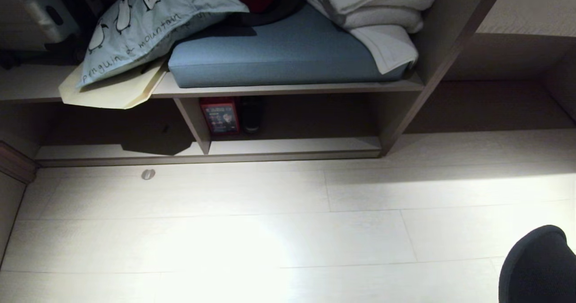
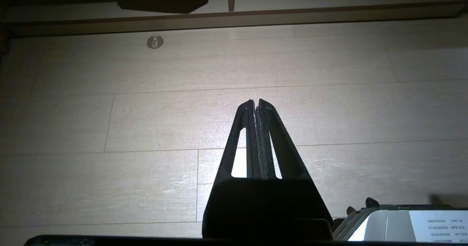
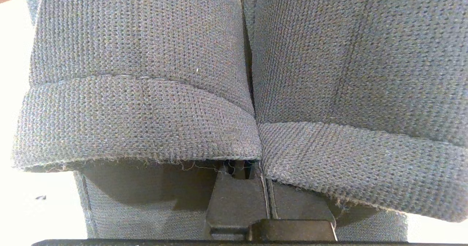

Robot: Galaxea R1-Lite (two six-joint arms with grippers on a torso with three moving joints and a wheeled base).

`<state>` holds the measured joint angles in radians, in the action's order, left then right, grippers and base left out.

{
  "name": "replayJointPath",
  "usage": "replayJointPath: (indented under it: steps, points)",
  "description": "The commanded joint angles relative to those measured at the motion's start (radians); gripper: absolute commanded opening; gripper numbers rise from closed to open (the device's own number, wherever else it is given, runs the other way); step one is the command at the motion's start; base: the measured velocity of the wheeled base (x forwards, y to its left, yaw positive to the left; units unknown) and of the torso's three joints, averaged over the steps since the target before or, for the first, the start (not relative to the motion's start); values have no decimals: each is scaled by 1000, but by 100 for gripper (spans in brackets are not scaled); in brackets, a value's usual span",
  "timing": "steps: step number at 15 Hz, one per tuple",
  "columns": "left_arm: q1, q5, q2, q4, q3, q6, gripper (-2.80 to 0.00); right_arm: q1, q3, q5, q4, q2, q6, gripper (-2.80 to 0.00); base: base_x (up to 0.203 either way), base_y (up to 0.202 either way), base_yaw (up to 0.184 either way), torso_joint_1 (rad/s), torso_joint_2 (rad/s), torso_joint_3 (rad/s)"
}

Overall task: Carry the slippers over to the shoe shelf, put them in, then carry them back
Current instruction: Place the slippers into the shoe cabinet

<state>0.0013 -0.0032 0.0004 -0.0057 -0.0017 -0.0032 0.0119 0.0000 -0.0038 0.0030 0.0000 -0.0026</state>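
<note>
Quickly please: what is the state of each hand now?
Left hand: closed, holding nothing.
Right hand: closed on the dark slate-blue fabric slippers.

slate-blue slippers (image 3: 234, 92) side by side, seemingly hanging

A pale plank floor (image 1: 252, 231) runs up to the shoe shelf (image 1: 292, 146), where a red box (image 1: 220, 116) and a dark shoe (image 1: 252, 114) sit beside the upright divider (image 1: 193, 123), well ahead of the left gripper's pressed-together jaws.
</note>
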Motion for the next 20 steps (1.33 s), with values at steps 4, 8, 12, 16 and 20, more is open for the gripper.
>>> replayJointPath:
  steps: [4, 8, 12, 16, 20]
  points:
    - [0, 0, 1, 0, 0, 0, -280, 0, 2, 1, 0, 2, -2, -280, 0, 0, 0, 3, 2, -194]
    - [0, 0, 0, 0, 0, 0, -280, 0, 2, -1, 0, 0, -1, -280, 0, 0, 0, 2, 5, -196]
    - [0, 0, 0, 0, 0, 0, -280, 0, 2, -1, 0, 0, -1, -280, 0, 0, 0, 1, 2, -202]
    - [0, 0, 1, 0, 0, -1, -280, 0, 2, -1, 0, 0, -1, -280, 0, 0, 0, 2, 2, -196]
    - [0, 0, 1, 0, 0, -1, -280, 0, 2, -1, 0, 0, -1, -280, 0, 0, 0, 0, 6, -204]
